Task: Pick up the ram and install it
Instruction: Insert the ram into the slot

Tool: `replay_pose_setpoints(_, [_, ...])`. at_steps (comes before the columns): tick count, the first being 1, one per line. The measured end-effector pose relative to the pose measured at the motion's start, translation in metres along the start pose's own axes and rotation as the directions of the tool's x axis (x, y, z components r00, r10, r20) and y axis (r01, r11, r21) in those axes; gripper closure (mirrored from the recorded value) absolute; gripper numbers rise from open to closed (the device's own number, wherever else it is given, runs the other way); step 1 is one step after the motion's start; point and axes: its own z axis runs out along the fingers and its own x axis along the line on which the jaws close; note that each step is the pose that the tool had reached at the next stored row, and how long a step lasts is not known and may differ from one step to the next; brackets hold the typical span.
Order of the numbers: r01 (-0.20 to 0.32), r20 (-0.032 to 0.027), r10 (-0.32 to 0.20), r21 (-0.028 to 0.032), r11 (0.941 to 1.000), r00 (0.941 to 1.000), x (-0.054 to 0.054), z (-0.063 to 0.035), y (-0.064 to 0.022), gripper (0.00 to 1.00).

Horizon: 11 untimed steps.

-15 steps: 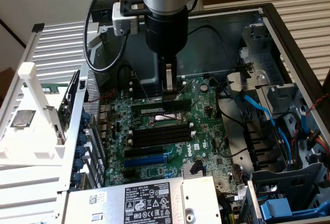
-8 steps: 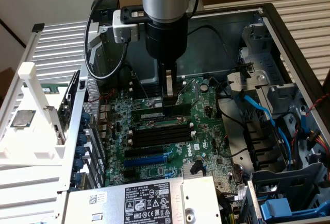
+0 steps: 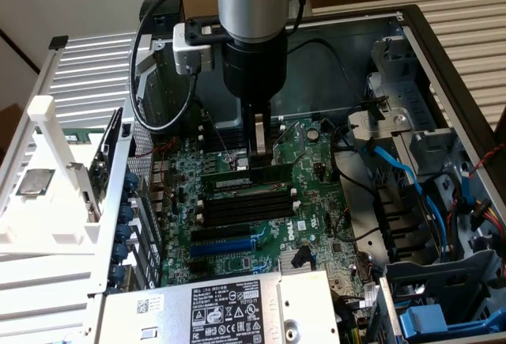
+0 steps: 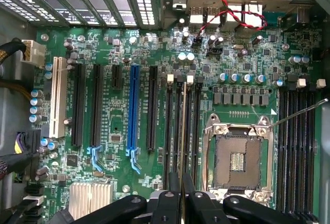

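At the black slots point(image 3: 237, 211) of the motherboard point(image 3: 304, 162), the hand point(image 3: 259, 153) pinches the ram point(image 3: 229, 179) narrowly.

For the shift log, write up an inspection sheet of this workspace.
Surface: motherboard inside an open computer case.
Job's things: ram held on edge at the black memory slots beside the CPU socket.
Clutter: nothing seen.
Gripper: gripper shut on the ram, low over the board.
Cables: blue cables by the drive bays; red-black twisted wires near the rear ports.
Surroundings: white plastic frame on the exterior view's left.
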Motion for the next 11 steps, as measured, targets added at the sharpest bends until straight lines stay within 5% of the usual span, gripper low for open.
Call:
replay_pose_setpoints(7, [0.008, -0.0009, -0.008, 0.0039, 1.0000, 1.0000, 0.0024, 0.0027, 0.0006, 0.87])
replay_pose_setpoints(11, [0.008, -0.0079, -0.008, 0.0097, 0.9999, 0.9999, 0.0041, 0.0032, 0.0007, 0.87])
